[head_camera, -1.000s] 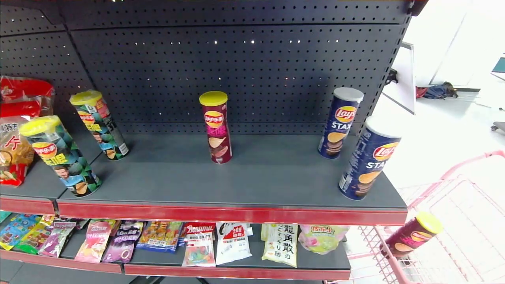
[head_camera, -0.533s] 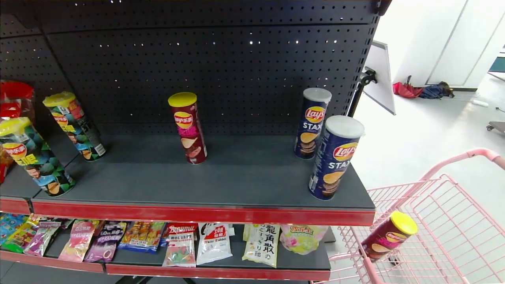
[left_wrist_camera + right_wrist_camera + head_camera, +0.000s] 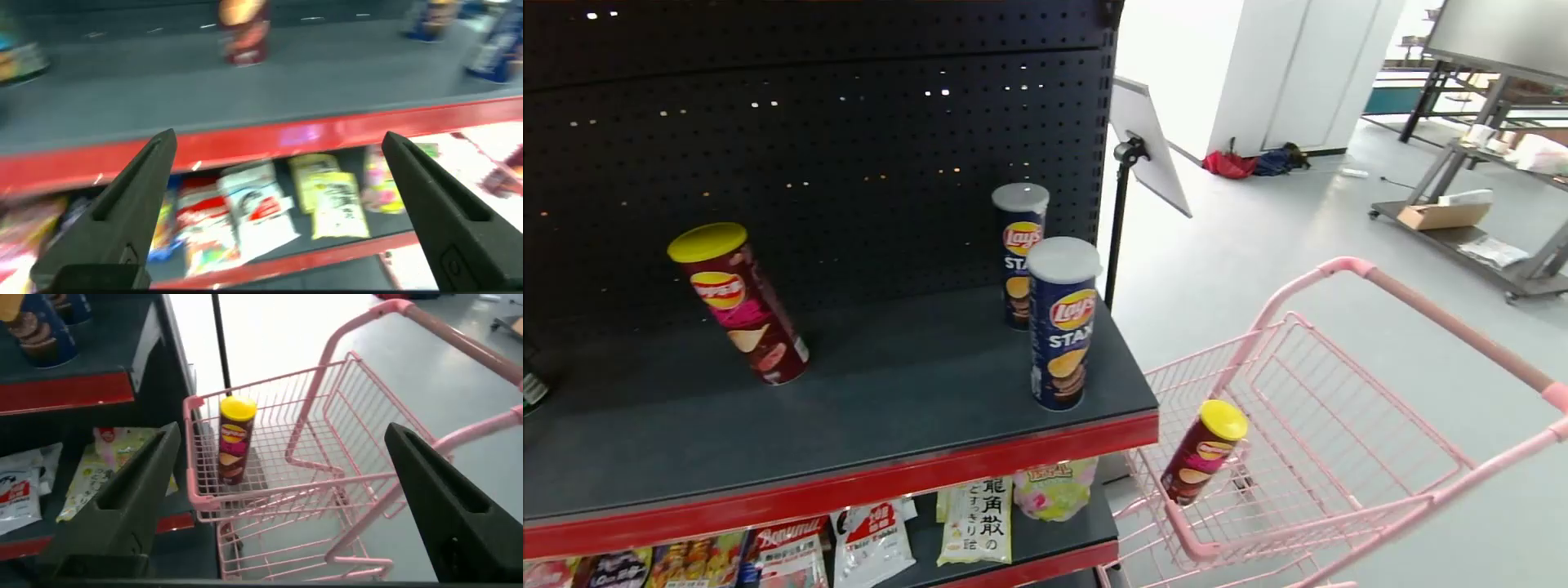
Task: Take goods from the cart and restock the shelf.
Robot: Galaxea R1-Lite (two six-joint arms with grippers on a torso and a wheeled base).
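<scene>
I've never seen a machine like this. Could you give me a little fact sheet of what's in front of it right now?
Shelf: dark board, red front edge
On it: shelf maroon can, rear blue can, front blue can, all standing
Cart: pink wire, right of the shelf
In it: cart maroon can, yellow lid, by the wall nearest the shelf
Below: snack bags
Left end effector: open, empty, facing the shelf edge
Right end effector: open, empty, aimed at the cart

cart: coated metal wire | shelf: matt metal | canister: glossy
</scene>
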